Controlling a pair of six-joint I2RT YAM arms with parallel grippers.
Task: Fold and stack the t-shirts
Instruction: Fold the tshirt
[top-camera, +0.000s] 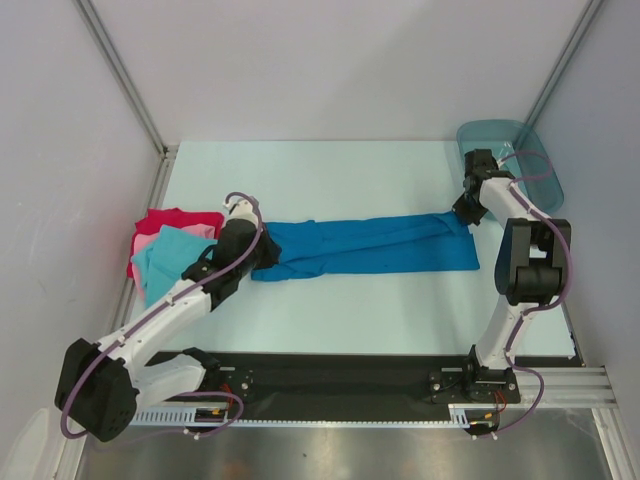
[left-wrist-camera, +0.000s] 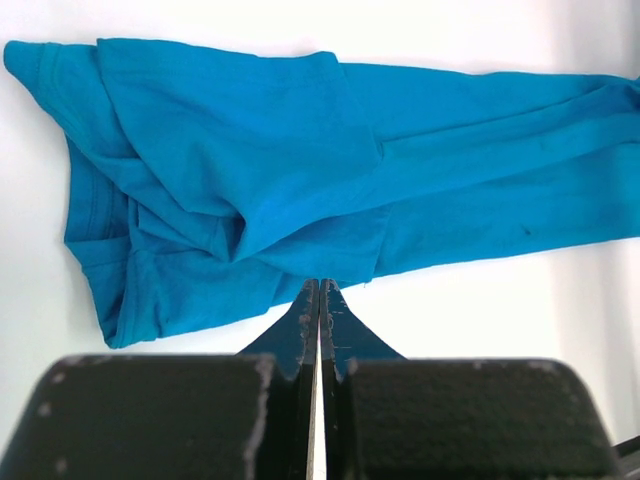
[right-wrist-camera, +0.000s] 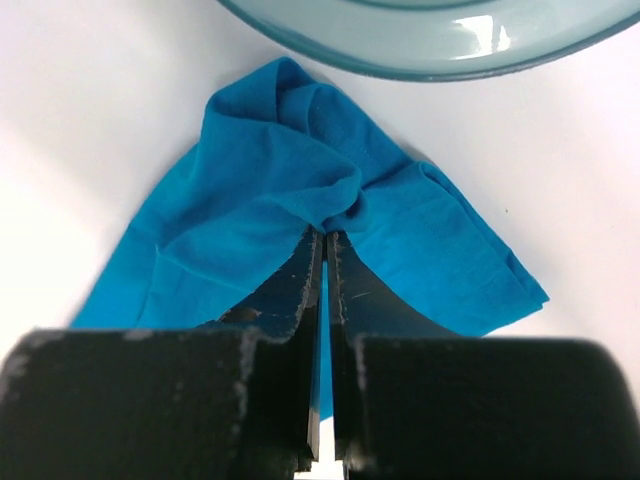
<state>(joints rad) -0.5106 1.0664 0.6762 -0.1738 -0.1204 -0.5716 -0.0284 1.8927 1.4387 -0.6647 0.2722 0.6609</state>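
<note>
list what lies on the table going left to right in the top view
pile of red, pink and turquoise t-shirts → blue t-shirt, stretched out long → teal tray

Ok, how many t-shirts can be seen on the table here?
4. The blue t-shirt lies stretched across the middle; the turquoise t-shirt, pink t-shirt and red t-shirt are piled together at the far left. More could be hidden under that pile.
</note>
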